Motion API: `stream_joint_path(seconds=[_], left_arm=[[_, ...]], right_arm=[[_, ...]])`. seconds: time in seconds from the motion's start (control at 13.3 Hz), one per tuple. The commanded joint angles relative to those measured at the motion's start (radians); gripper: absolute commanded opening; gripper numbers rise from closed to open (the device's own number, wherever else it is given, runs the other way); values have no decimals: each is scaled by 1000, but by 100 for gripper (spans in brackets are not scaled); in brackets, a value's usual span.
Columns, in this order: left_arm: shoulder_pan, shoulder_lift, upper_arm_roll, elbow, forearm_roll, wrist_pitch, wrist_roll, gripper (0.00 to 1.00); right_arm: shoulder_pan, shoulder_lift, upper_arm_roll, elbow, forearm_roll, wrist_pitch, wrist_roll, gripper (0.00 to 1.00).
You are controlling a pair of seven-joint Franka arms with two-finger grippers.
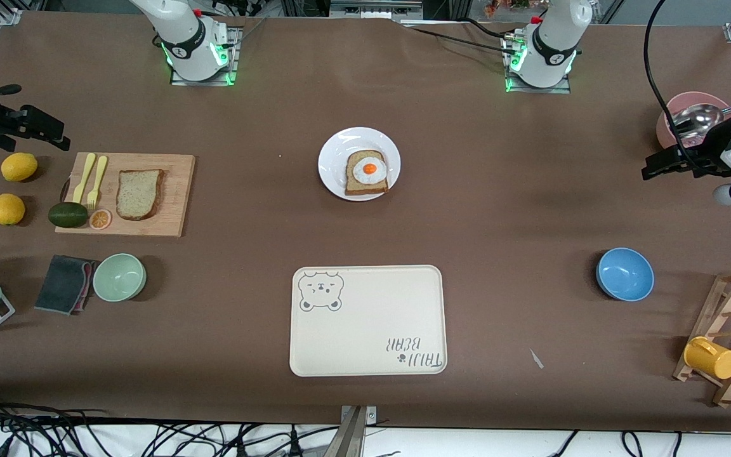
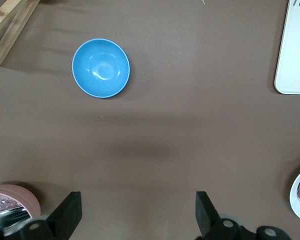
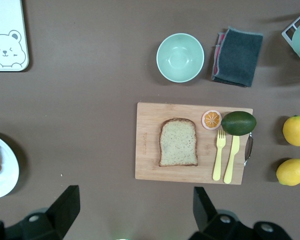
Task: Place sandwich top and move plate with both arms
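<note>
The sandwich top (image 1: 140,193) (image 3: 178,142), a bare slice of tan bread, lies on a wooden cutting board (image 1: 172,190) toward the right arm's end of the table. The white plate (image 1: 339,152) (image 3: 5,175) (image 2: 299,199) sits mid-table and carries a bread slice with a fried egg (image 1: 367,171). My right gripper (image 1: 45,130) (image 3: 135,215) hangs open and holds nothing, high over bare cloth beside the board. Also open and holding nothing, my left gripper (image 1: 657,166) (image 2: 138,215) hangs over bare cloth between a pink bowl (image 1: 689,108) and a blue bowl (image 1: 624,273) (image 2: 100,68).
A cream bear tray (image 1: 365,330) lies nearer the camera than the plate. On or by the board are a yellow fork and knife (image 1: 91,178), an avocado (image 1: 68,214), two lemons (image 1: 7,209), a green bowl (image 1: 119,277) and a grey cloth (image 1: 64,283). A mug rack (image 1: 730,336) stands at the left arm's end.
</note>
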Motion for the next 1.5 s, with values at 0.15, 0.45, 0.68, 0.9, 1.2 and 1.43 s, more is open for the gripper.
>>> stream_joint_path(seconds=[0.15,0.45,0.68,0.9,1.2,1.43], left_arm=[[-8,7,0,16,19,-1,-11,100],[-8,7,0,14,19,-1,-11,100],[-8,9,0,16,19,-1,-11,100],[-8,9,-1,14,19,-1,-11,100],[-8,9,-1,14,19,-1,-11,100],[-8,9,-1,14,19,-1,-11,100]], right_arm=[[-5,5,-2,-9,-3,10,-3,100],[-8,35,-3,0,1,11,-14,100],[-8,106,-3,17,-11,8,-20,100],[-7,123,-2,15,-20,11,-3,100],[7,189,5,-8,-118,79,46,99],[13,191,6,-92,-175,138,153,99]])
